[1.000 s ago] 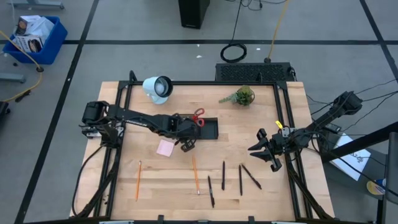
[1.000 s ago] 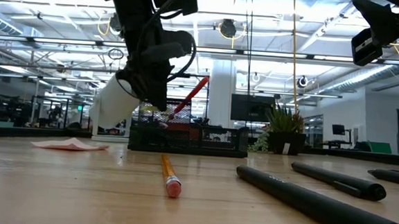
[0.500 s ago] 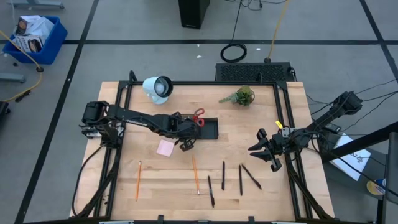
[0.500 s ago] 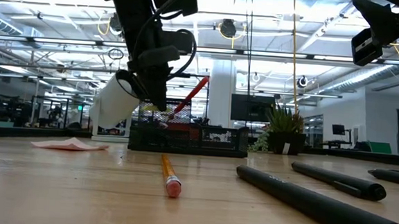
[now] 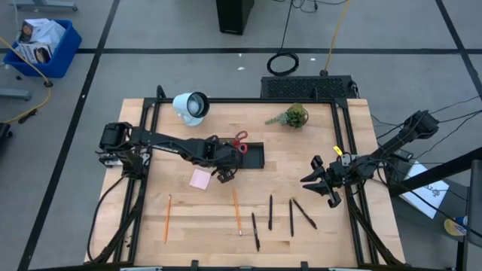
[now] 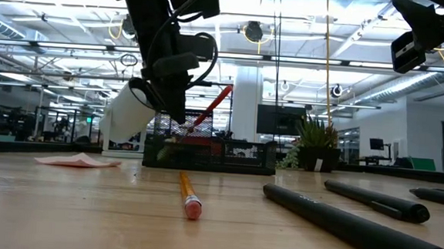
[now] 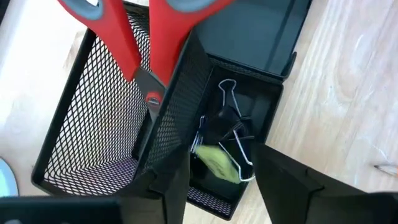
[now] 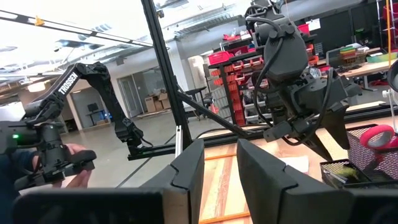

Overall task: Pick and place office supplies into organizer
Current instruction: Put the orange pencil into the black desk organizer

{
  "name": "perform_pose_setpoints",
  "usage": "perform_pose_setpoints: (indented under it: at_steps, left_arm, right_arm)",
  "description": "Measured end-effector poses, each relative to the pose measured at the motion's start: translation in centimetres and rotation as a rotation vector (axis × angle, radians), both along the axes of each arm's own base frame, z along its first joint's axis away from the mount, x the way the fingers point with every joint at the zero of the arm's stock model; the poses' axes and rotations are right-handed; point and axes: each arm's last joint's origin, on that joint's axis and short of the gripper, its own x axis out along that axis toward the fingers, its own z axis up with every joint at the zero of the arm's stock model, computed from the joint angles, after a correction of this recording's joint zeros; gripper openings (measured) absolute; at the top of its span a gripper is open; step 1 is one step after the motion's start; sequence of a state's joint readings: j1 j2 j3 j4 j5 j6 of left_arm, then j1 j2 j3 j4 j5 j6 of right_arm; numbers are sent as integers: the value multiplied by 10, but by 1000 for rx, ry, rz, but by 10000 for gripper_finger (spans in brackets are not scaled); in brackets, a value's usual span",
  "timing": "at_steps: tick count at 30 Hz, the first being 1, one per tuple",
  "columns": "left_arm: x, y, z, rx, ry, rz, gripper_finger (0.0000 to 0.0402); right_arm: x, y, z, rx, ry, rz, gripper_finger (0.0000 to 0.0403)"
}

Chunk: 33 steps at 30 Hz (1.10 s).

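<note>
The black organizer [image 5: 252, 156] stands mid-table. Red-handled scissors [image 7: 134, 43] stand blades down in its taller mesh section, leaning on the rim. My left gripper [image 7: 222, 180] hangs open just above the low compartment next to it, pointing steeply down. Below its fingers, black clips [image 7: 230, 124] and a small yellow piece [image 7: 214, 163] lie on the compartment floor. A pink sticky-note pad [image 5: 199, 178], two orange pencils [image 5: 236, 211] and several black pens [image 5: 291, 217] lie flat on the table nearer the front. My right gripper [image 5: 327, 188] waits open at the table's right edge.
A white round lamp [image 5: 190, 107] and a small green plant [image 5: 294, 116] stand near the far edge, with a black mesh panel [image 5: 305, 86] behind the plant. A person's hand [image 8: 37, 162] shows beyond the table on another arm.
In the low view my left gripper's fingers stand a little wider apart than before, and a yellowish piece now shows low in the organizer beneath them. The arm itself has stayed over the organizer.
</note>
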<state>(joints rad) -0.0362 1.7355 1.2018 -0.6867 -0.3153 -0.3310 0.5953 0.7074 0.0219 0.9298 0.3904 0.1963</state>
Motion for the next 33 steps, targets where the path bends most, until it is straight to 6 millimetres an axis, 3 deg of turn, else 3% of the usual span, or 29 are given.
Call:
perform_pose_setpoints:
  at_steps: [6, 14, 20, 27, 33]
  left_arm:
    - [-3, -21, -1, -56, -16, 80, 182]
    - [-16, -83, -1, -134, -107, 243, 182]
    - [-37, -125, -3, -217, -177, 486, 182]
    - [-60, -151, -5, -340, -129, 741, 182]
    - [-82, -170, -7, -423, -73, 1065, 182]
  right_arm:
    - [0, 0, 0, 0, 0, 0, 89]
    - [0, 0, 0, 0, 0, 0, 89]
    - [0, 0, 0, 0, 0, 0, 89]
    - [0, 0, 0, 0, 0, 0, 89]
    - [0, 0, 0, 0, 0, 0, 89]
